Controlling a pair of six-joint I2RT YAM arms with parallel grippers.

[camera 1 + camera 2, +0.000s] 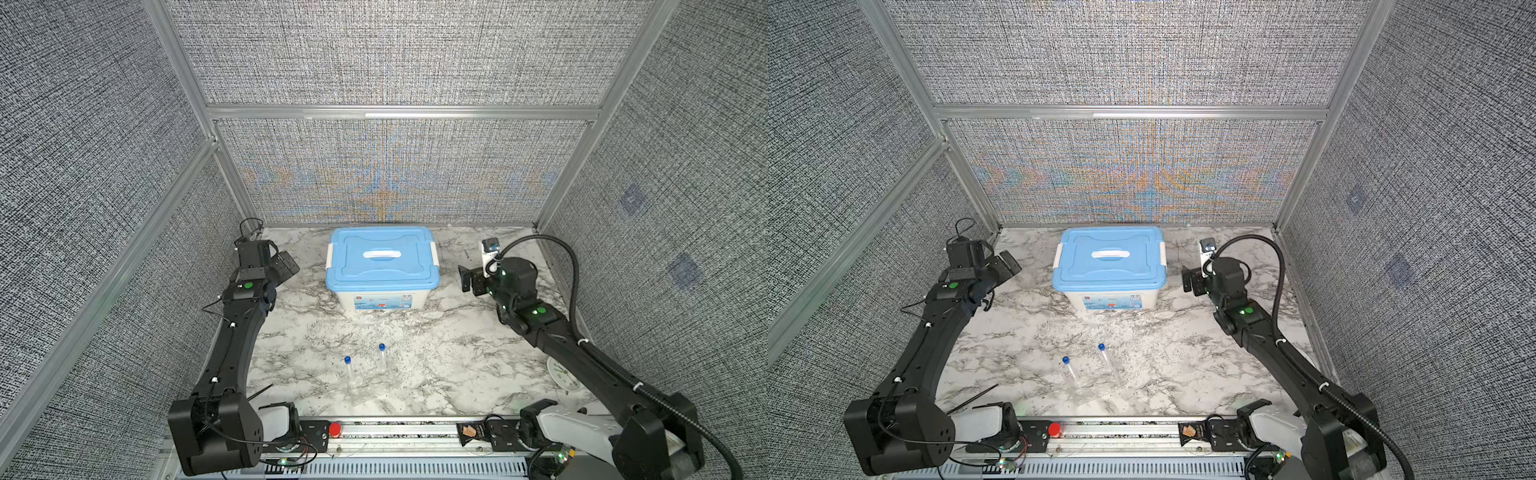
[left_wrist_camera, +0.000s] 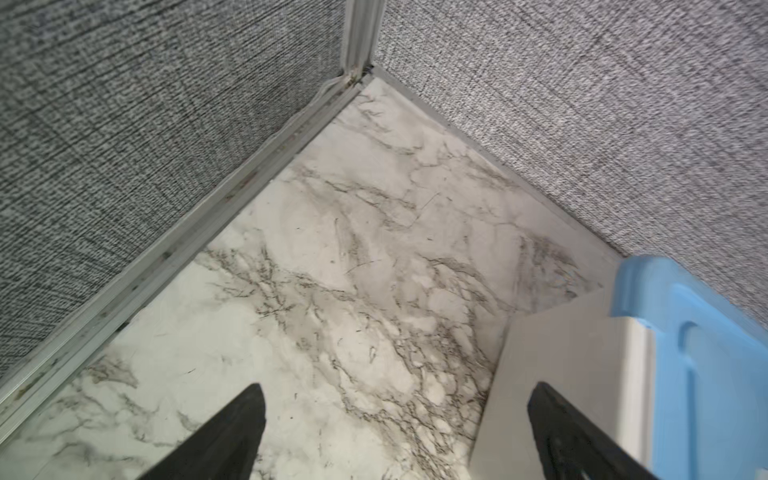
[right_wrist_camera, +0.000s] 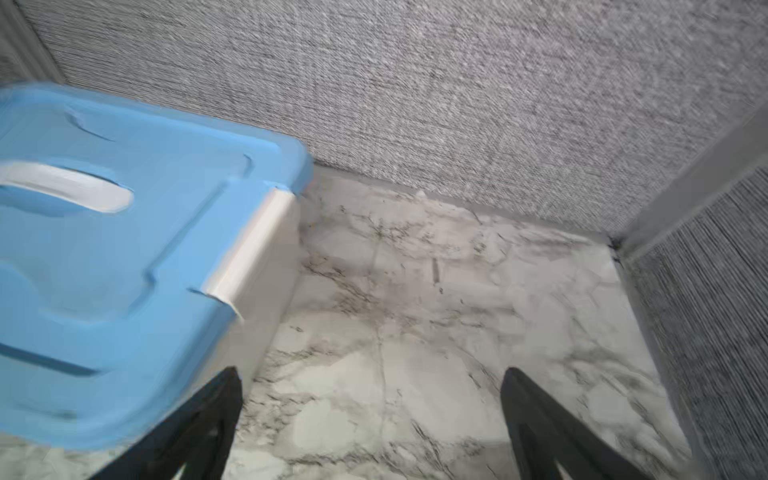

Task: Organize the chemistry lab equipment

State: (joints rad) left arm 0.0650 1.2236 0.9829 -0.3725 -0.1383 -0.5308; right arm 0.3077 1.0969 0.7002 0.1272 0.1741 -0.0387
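Only in both top views are the tubes (image 1: 350, 372) (image 1: 385, 363) shown, laid nearer the robot's bases than the spread, empty fingers of left gripper (image 2: 395, 390) and right gripper (image 3: 374, 374), long axes and caps pointed toward the box (image 1: 411, 266).

A white plastic storage box with a shut blue lid (image 1: 382, 266) stands at twelve o'clock on the marble-patterned tabletop (image 1: 449, 353). Toward six o'clock lies a slim clear blue-capped tube (image 1: 350, 370), its twin (image 1: 384, 361) near it.
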